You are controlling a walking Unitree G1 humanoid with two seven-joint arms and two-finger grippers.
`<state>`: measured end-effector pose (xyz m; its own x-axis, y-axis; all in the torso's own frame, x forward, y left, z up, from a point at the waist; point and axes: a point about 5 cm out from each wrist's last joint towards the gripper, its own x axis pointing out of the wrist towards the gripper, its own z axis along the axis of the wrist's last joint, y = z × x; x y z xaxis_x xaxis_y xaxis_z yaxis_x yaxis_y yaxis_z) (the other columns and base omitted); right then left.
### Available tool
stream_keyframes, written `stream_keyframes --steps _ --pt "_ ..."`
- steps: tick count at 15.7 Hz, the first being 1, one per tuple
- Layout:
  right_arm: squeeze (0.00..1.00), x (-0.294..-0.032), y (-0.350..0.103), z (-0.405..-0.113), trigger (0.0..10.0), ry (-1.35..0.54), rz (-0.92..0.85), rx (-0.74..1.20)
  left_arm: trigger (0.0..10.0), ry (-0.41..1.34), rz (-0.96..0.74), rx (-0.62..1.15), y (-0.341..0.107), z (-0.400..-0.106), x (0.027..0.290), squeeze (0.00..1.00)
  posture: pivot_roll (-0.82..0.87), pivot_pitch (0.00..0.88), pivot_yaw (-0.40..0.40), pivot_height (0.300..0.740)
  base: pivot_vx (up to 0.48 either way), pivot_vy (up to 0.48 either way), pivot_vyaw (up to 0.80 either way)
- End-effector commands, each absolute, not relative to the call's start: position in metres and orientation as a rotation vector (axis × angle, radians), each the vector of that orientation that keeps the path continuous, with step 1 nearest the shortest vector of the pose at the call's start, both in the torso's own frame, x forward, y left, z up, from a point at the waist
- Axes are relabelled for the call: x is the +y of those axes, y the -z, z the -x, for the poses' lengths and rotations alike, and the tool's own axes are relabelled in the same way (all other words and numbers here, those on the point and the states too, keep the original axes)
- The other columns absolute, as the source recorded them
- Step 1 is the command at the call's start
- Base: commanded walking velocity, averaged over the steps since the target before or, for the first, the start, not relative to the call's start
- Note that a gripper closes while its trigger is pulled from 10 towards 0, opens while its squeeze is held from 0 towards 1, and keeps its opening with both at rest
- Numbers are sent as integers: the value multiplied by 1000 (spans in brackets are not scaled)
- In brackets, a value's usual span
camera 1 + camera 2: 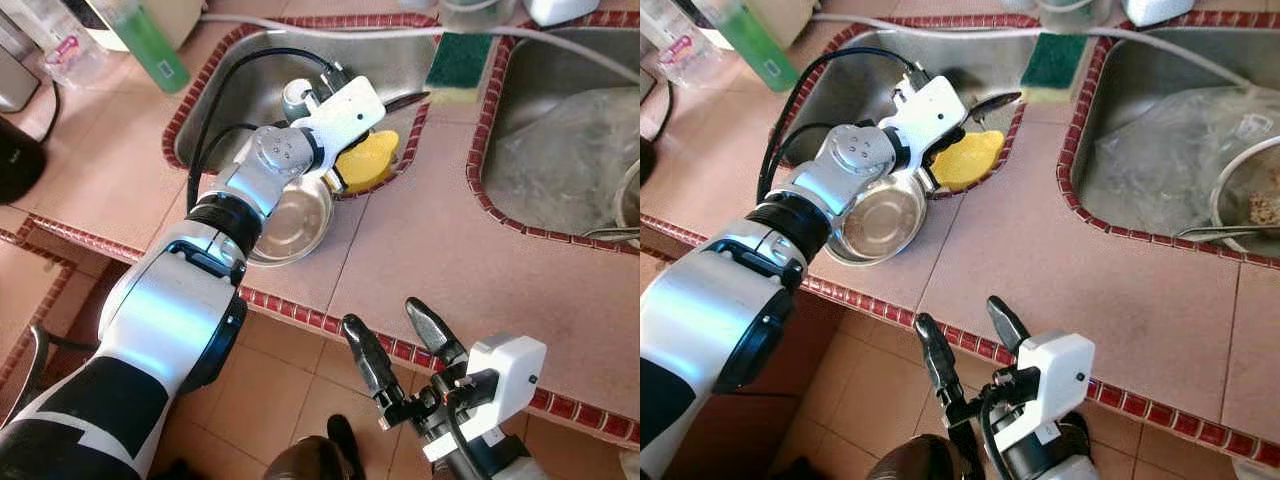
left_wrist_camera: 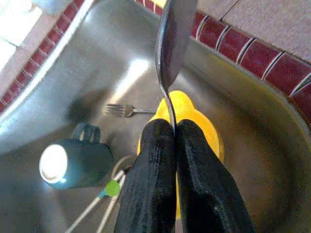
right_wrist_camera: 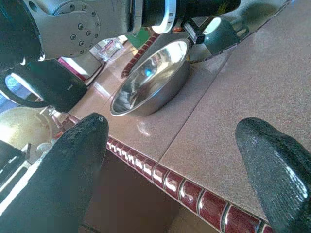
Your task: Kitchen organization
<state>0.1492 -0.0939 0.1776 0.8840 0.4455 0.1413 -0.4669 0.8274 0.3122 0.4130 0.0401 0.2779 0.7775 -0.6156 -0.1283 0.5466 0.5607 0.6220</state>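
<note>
Left wrist view shows the left gripper (image 2: 175, 131) pinching a metal spoon (image 2: 174, 39) above the sink (image 2: 58, 97), over a yellow dish (image 2: 199, 121), fork (image 2: 121, 110) and teal mug (image 2: 77, 162). Right gripper (image 1: 400, 330) hangs spread just above the counter edge (image 1: 330, 320), near the steel bowl (image 1: 875, 225); no label is legible.

green bottle (image 1: 152, 45): white label patch, print too small to read
clear packet (image 1: 62, 50): pink label, illegible
everything else: no readable text, brands or numbers
</note>
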Motion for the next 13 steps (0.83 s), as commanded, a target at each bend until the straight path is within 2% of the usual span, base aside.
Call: stream_keyframes --steps 1,9,12,13 --pt "0 -90 -181 -144 10000 -501 -381 -56 10000 664 -672 -80 -276 -415 48 1000 -270 371 332 740 0 0 0" --pt "0 -88 -180 -150 10000 -508 -379 -64 10000 670 -590 -89 -282 -415 48 1000 -269 341 321 740 0 0 0" --pt "0 -92 -180 -160 10000 -525 -353 -85 10000 714 -456 -118 -302 -415 48 1000 -270 304 302 740 0 0 0" --pt "0 -93 -180 -163 10000 -527 -345 -91 10000 734 -415 -126 -307 -414 47 298 -267 294 296 740 0 0 0"
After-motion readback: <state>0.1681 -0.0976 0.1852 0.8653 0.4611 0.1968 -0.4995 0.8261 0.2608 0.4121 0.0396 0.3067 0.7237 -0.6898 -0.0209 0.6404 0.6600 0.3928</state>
